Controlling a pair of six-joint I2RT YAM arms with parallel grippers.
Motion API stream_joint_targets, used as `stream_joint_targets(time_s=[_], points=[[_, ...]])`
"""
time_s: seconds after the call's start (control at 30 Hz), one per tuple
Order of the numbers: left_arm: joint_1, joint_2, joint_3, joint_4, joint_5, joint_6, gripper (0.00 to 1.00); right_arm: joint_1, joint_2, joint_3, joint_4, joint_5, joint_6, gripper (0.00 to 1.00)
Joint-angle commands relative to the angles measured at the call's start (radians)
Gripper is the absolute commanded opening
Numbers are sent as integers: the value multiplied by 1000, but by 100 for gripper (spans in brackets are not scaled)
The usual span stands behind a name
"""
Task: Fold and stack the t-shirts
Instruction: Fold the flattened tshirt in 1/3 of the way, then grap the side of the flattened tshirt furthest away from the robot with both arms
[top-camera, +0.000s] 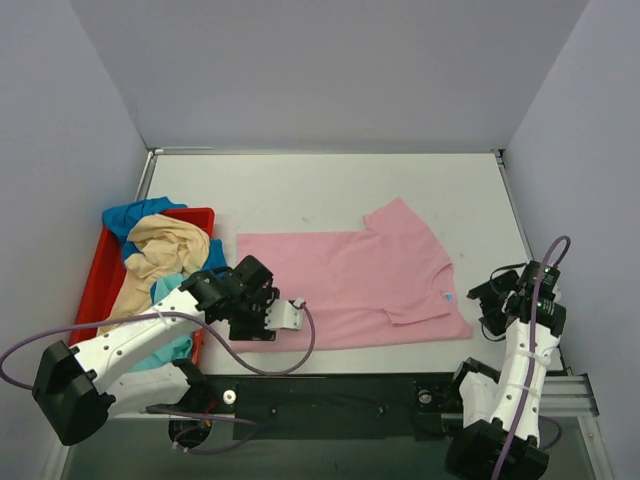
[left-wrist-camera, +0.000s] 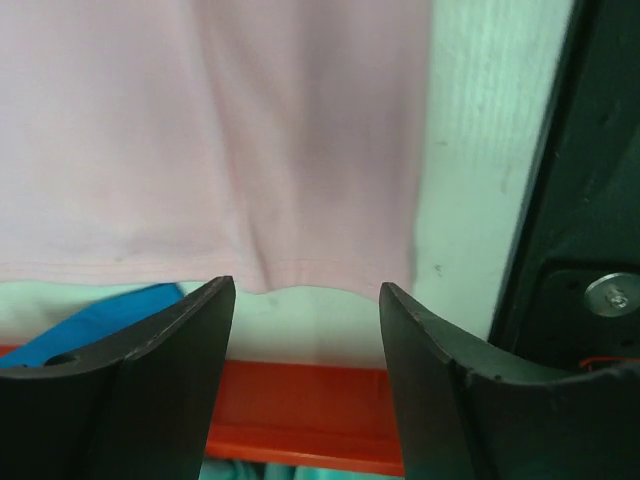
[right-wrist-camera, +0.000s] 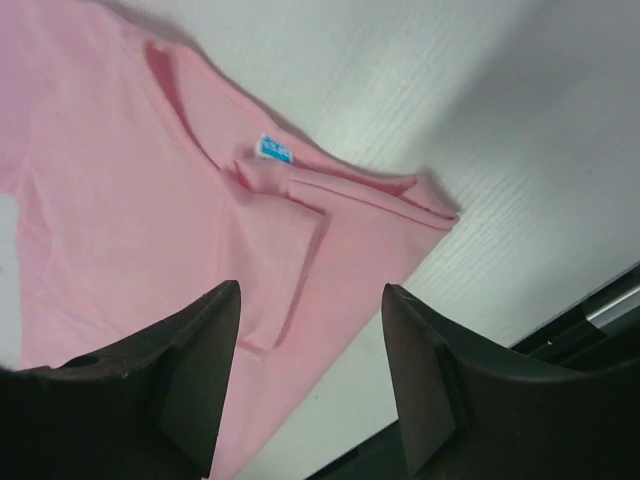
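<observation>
Pink shirt (top-camera: 350, 285) spread on tabletop (top-camera: 300, 190), near sleeve tucked; no stack yet. Your left hand (left-wrist-camera: 305, 295), right hand (right-wrist-camera: 310, 290): both agape, empty. Other shirts (top-camera: 165, 245) heaped in tray (top-camera: 97, 275).

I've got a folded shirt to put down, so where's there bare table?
Bare white table runs between the back wall and the light pink t-shirt, and right of its collar to the table's edge. The left is crowded: red plastic tray heaped with shirts, left gripper at the hem.
</observation>
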Motion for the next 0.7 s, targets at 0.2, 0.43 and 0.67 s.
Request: stream_joint_targets(time_s=[0.2,0.43,0.67], points=[[402,298,464,81,114,-63,72,197,160,384,234,63,-195,80],[550,637,750,173,103,-182,71,463,832,866,170,70,-444,75],[613,850,908,180,94,-271,72,524,1401,1339,43,139,-591,67]])
